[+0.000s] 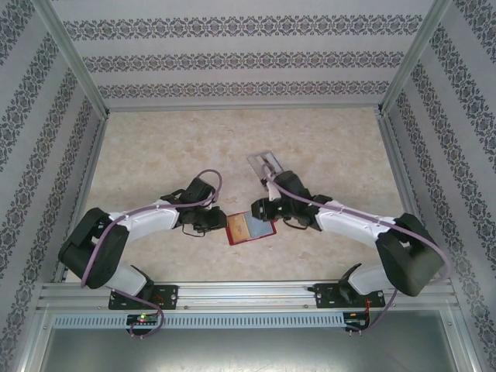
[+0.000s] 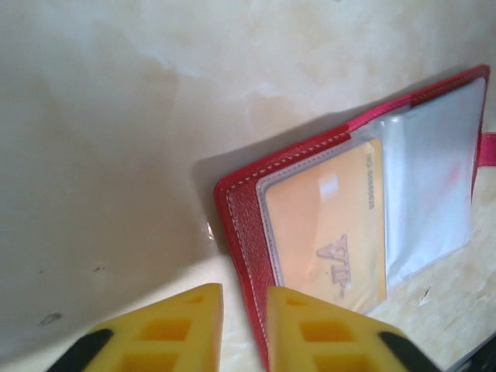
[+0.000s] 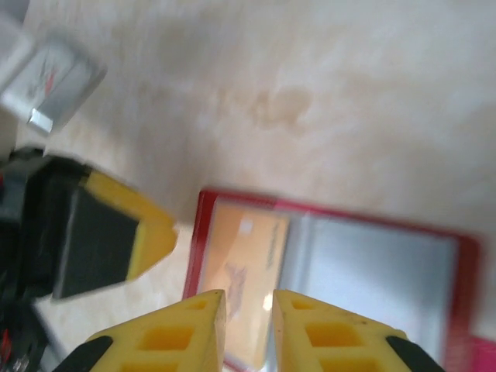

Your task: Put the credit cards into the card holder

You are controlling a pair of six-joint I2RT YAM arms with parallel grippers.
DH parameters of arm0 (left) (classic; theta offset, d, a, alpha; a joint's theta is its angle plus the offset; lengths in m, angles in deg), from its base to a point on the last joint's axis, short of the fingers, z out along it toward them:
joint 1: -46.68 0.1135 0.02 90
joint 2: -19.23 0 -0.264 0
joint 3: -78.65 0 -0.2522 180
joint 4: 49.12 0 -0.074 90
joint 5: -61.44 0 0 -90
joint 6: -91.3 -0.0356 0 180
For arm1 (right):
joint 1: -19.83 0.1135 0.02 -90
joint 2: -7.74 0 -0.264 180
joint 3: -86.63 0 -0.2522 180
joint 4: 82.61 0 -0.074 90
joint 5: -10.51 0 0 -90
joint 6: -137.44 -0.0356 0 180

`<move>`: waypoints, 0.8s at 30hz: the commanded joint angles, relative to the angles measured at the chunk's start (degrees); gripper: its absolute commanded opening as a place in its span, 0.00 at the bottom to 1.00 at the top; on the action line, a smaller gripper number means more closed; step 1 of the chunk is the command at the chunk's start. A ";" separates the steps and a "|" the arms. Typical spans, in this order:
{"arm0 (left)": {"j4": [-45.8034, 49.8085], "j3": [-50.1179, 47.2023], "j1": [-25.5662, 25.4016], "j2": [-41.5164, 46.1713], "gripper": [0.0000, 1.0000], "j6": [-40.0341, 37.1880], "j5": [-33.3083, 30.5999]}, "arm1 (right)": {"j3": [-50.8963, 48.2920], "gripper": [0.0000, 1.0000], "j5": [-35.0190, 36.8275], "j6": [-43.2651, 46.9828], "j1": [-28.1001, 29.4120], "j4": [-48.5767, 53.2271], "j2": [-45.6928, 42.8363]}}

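Both sets of jaws a crack open, holding nothing. Left gripper [image 2: 245, 329] at the edge of the open card holder [image 2: 244, 225], right gripper [image 3: 248, 329] above it; orange card [image 2: 325, 232] sits in its clear pocket.

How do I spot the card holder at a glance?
On the beige table, look between the left gripper and right gripper. The card holder lies open there: red, with clear pockets, one holding an orange-yellow card. The tray farther back is grey, not red.
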 commanded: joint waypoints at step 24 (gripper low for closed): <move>26.05 7.67 -0.03 20.39 0.81 -4.51 -25.24 | 48.59 0.46 26.94 30.09 -7.22 34.24 32.87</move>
